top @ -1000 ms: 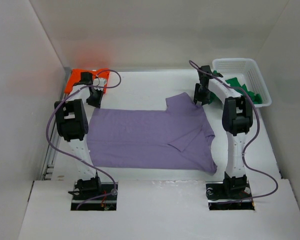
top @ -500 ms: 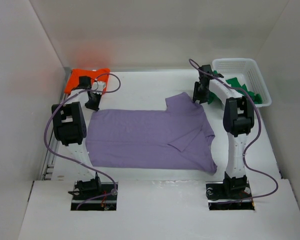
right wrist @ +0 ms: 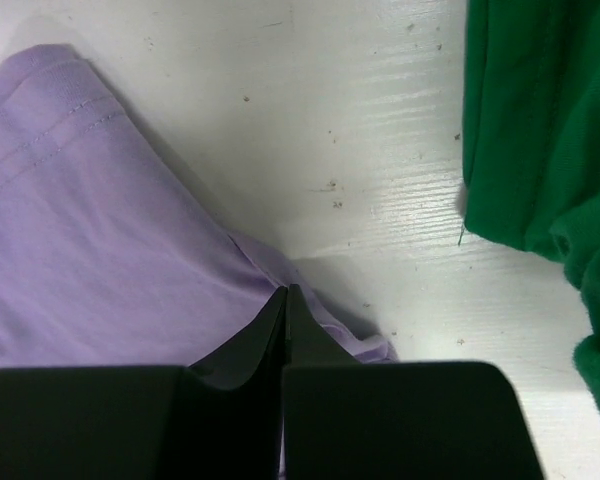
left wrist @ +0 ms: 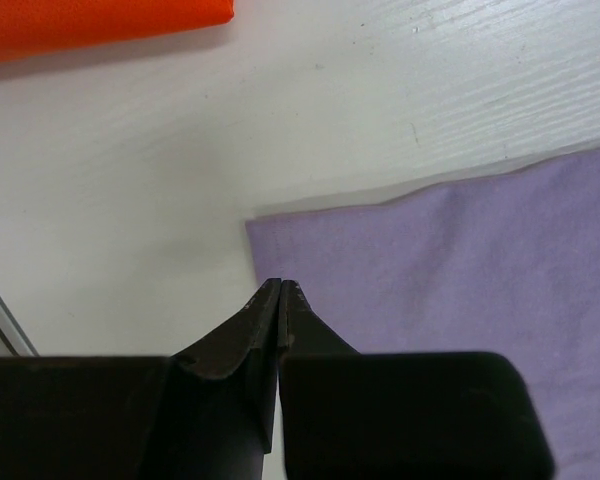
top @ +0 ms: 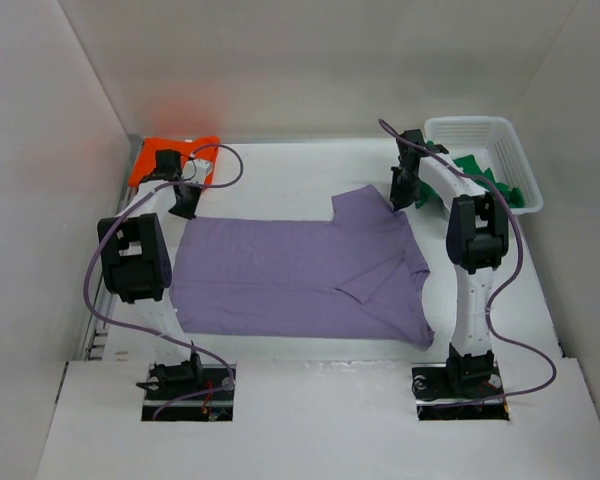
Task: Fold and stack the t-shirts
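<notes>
Left gripper (left wrist: pixel 281 285): fingers pressed together, no cloth visibly between them, over the far-left corner of the lavender t-shirt (top: pixel 300 275). The arm has drawn back slightly.
Right gripper (right wrist: pixel 286 290): closed, apparently pinching the shirt's puckered far-right edge.
Shirt: unchanged, flat mid-table. Fold likely not begun.

A lavender t-shirt (top: pixel 300 275) lies spread flat mid-table (top: pixel 280 170), an orange one (top: pixel 143 163) folded far-left, a green one (top: pixel 475 165) crumpled far-right.
</notes>
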Controlling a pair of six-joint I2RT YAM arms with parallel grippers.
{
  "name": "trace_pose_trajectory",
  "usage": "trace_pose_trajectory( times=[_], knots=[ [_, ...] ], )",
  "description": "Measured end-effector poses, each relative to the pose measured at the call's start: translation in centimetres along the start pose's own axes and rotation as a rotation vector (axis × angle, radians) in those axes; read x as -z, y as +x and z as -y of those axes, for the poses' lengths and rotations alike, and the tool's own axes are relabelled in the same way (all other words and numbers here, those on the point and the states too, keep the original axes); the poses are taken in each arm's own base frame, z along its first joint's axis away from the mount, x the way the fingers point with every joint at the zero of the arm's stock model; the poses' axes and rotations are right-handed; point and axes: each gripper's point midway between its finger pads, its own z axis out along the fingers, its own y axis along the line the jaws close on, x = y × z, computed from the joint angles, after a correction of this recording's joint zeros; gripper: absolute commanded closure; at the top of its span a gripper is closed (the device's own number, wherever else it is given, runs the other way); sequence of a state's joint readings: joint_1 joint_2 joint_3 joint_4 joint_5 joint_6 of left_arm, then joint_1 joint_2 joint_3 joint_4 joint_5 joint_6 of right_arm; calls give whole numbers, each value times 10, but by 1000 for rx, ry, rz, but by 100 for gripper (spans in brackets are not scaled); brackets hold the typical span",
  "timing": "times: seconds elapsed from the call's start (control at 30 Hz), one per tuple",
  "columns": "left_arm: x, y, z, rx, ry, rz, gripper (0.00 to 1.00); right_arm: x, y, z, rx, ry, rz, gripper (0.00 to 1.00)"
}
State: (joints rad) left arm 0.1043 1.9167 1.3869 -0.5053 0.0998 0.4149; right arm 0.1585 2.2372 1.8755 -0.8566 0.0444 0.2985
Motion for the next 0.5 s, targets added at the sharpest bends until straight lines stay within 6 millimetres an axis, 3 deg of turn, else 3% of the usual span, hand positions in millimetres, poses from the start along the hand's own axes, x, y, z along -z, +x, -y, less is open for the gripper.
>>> trace_pose_trajectory(
  times=[0.07, 0.1, 0.17, 0.2, 0.3, 0.5],
  knots=[
    [0, 1, 0, -2, -2, -3, 94, 0, 1, 0, 0, 1, -2, 100],
    [-1, 1, 0, -3, -2, -3, 90, 0, 1, 0, 2, 1, -3, 94],
    [0, 1, -1, -6, -5, -4, 73, 0, 1, 1, 7, 1, -2, 67],
    [-1, 1, -1, -5, -7, -1, 67, 0, 1, 1, 13, 2, -3, 62],
    [-4, -1, -2, 3, -7, -1, 59, 0, 1, 2, 25, 2, -3, 61],
    [-25, -1, -3, 14, 9, -32, 60, 6, -3, 1, 38, 2, -2, 72]
  ],
)
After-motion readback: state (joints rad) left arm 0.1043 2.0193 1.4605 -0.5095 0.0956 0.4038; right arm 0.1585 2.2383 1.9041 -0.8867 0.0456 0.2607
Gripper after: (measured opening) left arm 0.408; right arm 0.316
